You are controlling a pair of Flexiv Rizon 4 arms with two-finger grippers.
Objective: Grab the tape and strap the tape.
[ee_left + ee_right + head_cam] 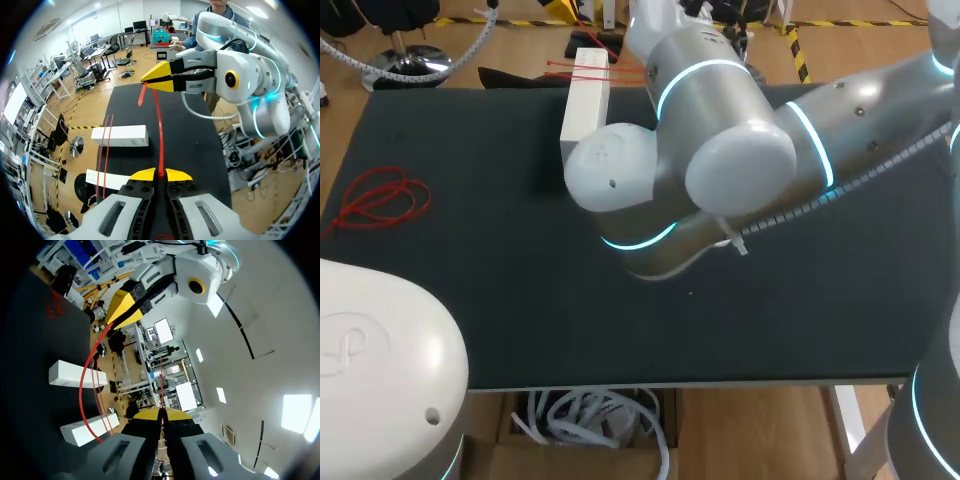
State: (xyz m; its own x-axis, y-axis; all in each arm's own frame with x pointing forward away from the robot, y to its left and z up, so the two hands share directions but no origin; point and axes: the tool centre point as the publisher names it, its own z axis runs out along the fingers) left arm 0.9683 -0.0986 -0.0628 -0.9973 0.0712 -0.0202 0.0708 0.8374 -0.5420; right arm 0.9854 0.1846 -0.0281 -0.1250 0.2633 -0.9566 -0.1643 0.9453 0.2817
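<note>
- A dark-topped table (pixel 520 300) fills the scene, with a white block (pixel 120 136) lying on it.
- The red strap (pixel 159 130) hangs in the air beside the white block, strung between the two grippers and bowed into a curve.
- The left gripper (pixel 161 175) has its yellow tips pinched together on one end of the strap.
- The right gripper (pixel 157 79) is above the table beyond the white block, its tips clamped on the other end.
- A second white block (pixel 107 179) lies just beside the white block, and two loose red ties (pixel 102 150) lie across both.
- A bundle of red ties (pixel 380 200) sits well apart from the white block, near the table's left edge.
</note>
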